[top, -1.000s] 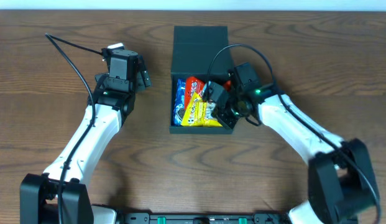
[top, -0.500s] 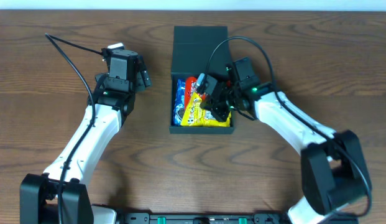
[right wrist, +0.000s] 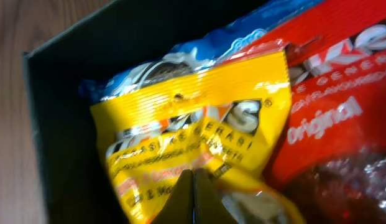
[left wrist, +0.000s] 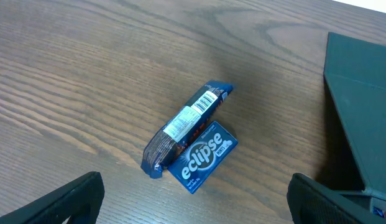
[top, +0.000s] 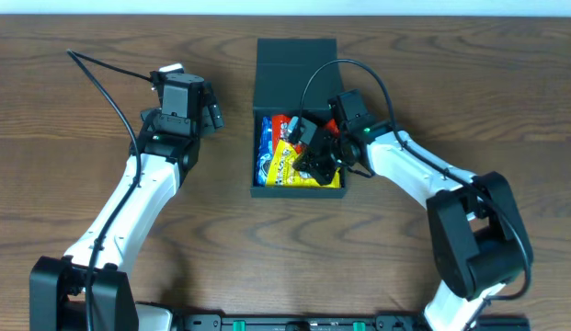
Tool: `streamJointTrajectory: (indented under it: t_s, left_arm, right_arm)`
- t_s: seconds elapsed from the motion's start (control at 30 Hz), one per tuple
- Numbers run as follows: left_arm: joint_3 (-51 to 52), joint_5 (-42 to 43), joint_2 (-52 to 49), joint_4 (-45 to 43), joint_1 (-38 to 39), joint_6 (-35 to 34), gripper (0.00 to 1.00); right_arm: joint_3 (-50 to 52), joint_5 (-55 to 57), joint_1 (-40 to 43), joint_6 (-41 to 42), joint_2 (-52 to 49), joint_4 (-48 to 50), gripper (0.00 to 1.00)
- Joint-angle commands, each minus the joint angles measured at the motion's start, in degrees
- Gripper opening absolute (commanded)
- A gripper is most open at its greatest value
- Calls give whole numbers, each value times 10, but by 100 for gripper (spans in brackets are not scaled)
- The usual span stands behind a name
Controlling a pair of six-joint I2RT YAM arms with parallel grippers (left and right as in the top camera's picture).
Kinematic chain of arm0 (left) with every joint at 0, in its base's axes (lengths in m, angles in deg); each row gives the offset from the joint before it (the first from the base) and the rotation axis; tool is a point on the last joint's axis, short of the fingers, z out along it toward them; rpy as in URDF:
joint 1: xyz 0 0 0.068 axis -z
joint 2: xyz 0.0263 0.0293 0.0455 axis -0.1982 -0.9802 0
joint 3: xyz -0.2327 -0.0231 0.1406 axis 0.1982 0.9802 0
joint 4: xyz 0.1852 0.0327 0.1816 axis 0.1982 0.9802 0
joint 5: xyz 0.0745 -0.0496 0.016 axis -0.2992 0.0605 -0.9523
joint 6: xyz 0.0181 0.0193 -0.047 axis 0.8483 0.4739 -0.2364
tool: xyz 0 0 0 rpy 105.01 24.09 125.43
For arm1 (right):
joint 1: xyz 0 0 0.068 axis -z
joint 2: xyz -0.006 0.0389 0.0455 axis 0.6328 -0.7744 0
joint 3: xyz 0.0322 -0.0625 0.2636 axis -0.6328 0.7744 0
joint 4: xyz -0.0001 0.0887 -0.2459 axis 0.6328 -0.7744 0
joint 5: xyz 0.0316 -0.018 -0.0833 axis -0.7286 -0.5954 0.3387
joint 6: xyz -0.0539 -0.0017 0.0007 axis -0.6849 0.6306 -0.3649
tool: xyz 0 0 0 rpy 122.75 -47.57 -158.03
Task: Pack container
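The dark teal container (top: 265,188) stands open at table centre, its flap lid (top: 295,62) lying back. Inside are a yellow packet (top: 287,168), a blue packet (top: 265,147) and a red packet (top: 279,121). My right gripper (top: 314,156) is inside the box, its fingers shut and empty, with the tips (right wrist: 194,186) against the yellow packet (right wrist: 199,118), beside the red packet (right wrist: 335,106) and the blue one (right wrist: 180,59). My left gripper (top: 211,112) is open and empty, left of the box. Its fingers (left wrist: 199,211) hover near a blue Eclipse gum pack (left wrist: 202,155) and a dark blue bar wrapper (left wrist: 183,127).
The gum pack and the bar wrapper lie touching on the wooden table, left of the container's lid (left wrist: 367,112). The container's dark wall (right wrist: 62,137) is close to the right fingers. A black cable (top: 101,69) runs across the far left of the table.
My right gripper has moved left and further over the yellow packet inside the container. The left arm has not moved.
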Motion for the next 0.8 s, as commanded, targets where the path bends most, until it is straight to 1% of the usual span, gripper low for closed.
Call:
streamJointTrajectory:
  t_s: [0.0, 0.13, 0.33, 0.5, 0.67, 0.7, 0.77]
  left_arm:
    - [-10, 0, 0, 1, -2, 3, 95]
    - [-10, 0, 0, 1, -2, 3, 95]
    - [-10, 0, 0, 1, -2, 4, 95]
    - [-10, 0, 0, -2, -2, 3, 95]
    - [-10, 0, 0, -2, -2, 3, 95]
    - [-10, 0, 0, -3, -2, 3, 95]
    - [-10, 0, 0, -2, -2, 3, 95]
  right_arm:
    - [4, -2, 0, 9, 44, -19, 1]
    - [4, -2, 0, 9, 138, -30, 1]
    - [4, -2, 0, 9, 243, -26, 2]
    - [4, -2, 1, 16, 312, -39, 1]
    - [4, -2, 29, 18, 381, -133, 1]
    - [4, -2, 48, 17, 407, -172, 2]
    - [4, -2, 66, 17, 429, -203, 2]
